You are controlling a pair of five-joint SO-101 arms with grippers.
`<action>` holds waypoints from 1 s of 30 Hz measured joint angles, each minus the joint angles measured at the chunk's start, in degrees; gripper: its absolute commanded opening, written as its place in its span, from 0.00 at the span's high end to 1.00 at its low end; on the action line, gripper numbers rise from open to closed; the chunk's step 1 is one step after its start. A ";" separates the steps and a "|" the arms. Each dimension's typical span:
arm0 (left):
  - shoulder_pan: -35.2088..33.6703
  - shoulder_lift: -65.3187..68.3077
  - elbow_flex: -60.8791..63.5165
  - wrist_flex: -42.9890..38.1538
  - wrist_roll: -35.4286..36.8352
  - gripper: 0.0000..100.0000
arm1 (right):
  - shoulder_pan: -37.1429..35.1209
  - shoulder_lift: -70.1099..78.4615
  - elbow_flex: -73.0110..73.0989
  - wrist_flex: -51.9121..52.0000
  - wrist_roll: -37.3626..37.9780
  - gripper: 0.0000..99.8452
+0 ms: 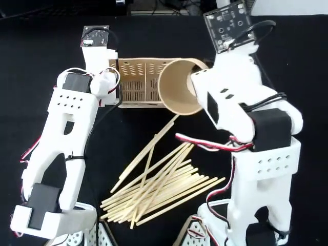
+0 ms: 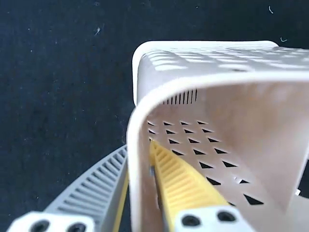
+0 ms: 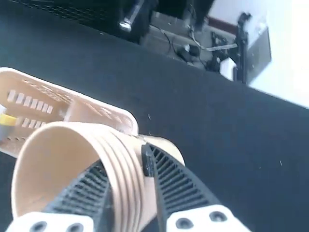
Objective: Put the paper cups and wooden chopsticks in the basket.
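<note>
A stack of paper cups (image 1: 179, 87) hangs tilted on its side over the right end of the tan slotted basket (image 1: 138, 82), mouth facing the camera. My right gripper (image 1: 197, 84) is shut on the stack; in the right wrist view its black fingers (image 3: 174, 188) clamp the ridged cups (image 3: 72, 159) above the basket (image 3: 58, 104). My left gripper (image 1: 114, 87) is shut on the basket's left wall (image 2: 140, 121), with the yellow finger (image 2: 178, 183) inside and the grey finger (image 2: 96, 193) outside. Several wooden chopsticks (image 1: 159, 187) lie in a loose pile on the black table.
The chopstick pile spreads between the two arm bases, and one stick (image 1: 148, 148) points up toward the basket. Black tabletop (image 1: 31, 61) surrounds the basket. Cables and equipment (image 3: 207, 34) stand beyond the table's far edge.
</note>
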 measured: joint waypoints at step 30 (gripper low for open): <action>0.09 0.00 0.00 -0.97 0.09 0.93 | -1.58 0.09 15.12 -15.12 -5.71 0.99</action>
